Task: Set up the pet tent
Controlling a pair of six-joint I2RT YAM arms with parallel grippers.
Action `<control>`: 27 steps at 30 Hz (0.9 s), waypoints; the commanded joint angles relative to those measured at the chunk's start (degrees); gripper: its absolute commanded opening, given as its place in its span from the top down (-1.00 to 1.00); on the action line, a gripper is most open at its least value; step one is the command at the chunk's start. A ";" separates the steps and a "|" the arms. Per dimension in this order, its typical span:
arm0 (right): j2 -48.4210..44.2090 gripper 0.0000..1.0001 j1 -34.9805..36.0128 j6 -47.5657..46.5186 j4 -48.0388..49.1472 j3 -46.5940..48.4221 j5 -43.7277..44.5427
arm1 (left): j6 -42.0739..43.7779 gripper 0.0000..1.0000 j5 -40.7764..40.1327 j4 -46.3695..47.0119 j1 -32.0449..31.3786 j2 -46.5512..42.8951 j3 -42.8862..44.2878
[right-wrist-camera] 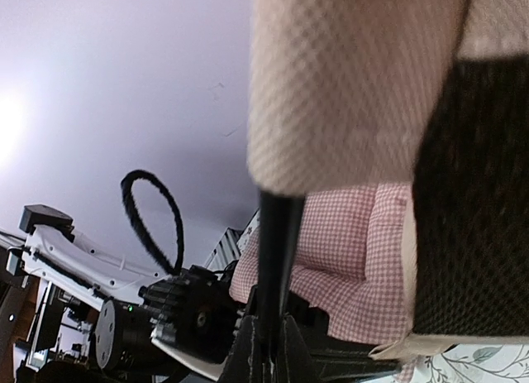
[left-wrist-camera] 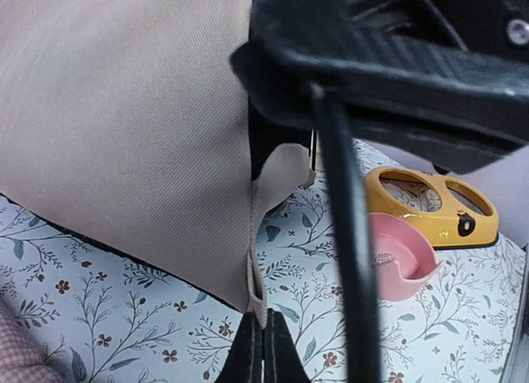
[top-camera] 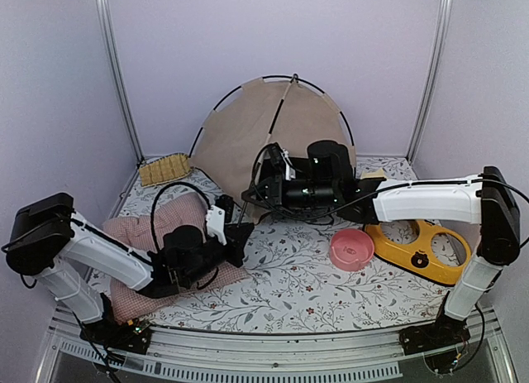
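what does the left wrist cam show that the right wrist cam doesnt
Only the left wrist view: the pink bowl, the yellow tray, and the left fingers closed right at the lower corner of the tent.
Only the right wrist view: the tent's black mesh panel, the left arm with its looped cable, and the right fingers closed around the pole.
Both: beige tent fabric, a black pole, some flowered tablecloth, and the pink checked cushion, which is just a corner in the left wrist view.
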 commanded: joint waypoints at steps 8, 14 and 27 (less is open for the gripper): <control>-3.97 1.00 -2.17 -2.94 4.52 -2.03 12.38 | 3.72 1.00 -5.47 -7.16 -4.16 -2.62 -1.69; -4.83 1.00 -2.24 -3.07 4.17 -3.40 14.08 | 4.64 1.00 -4.60 -7.83 -4.57 -3.46 -1.87; -3.73 1.00 -2.25 -3.69 4.01 -2.96 16.85 | 7.45 1.00 -5.30 -10.26 -5.76 -5.98 -1.41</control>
